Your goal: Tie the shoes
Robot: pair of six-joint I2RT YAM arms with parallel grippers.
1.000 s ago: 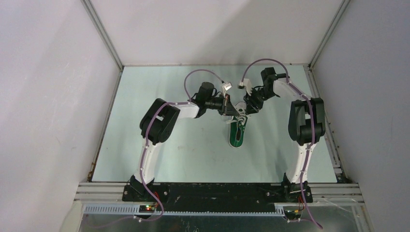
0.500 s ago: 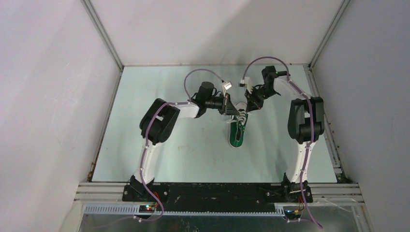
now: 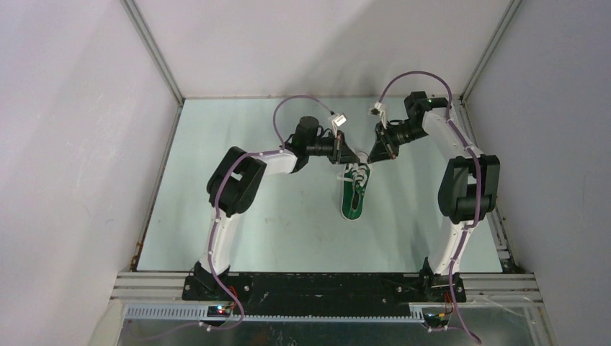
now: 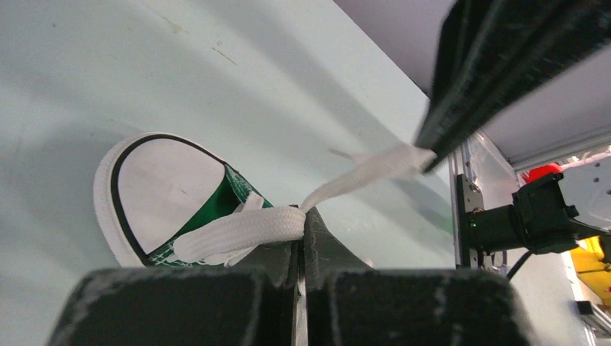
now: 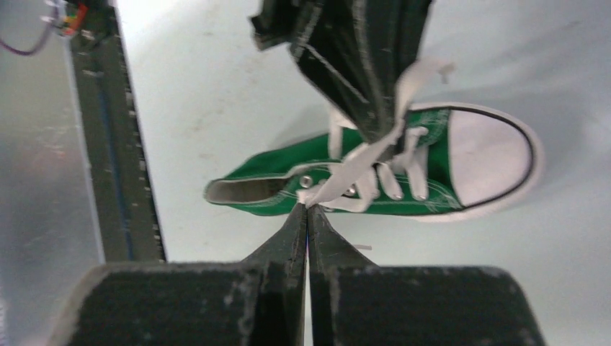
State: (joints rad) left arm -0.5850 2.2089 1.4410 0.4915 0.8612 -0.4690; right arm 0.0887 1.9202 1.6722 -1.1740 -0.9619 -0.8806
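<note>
A small green shoe (image 3: 353,196) with a white toe cap lies on the table, toe toward the far wall. My left gripper (image 3: 351,157) hovers just above its laced front, shut on a white lace (image 4: 238,229) that bends over its fingertips (image 4: 292,238). From the right, my right gripper (image 3: 372,156) meets it, shut on the other lace (image 5: 353,167), which runs from the left gripper's fingertips to its tip (image 5: 308,207). In the left wrist view the shoe's toe cap (image 4: 169,187) shows below, and the right gripper (image 4: 426,153) pinches a lace end.
The pale green table (image 3: 238,216) is enclosed by grey walls with metal rails along its edges (image 3: 504,245). Both arms' elbows stand out to the sides, with purple cables looping above them. The arm bases sit on the black bar (image 3: 324,285) at the near edge.
My right gripper has gone from open to shut on a lace and drawn back up and to the right, its elbow swinging outward. The left gripper lifted slightly away with its lace.
</note>
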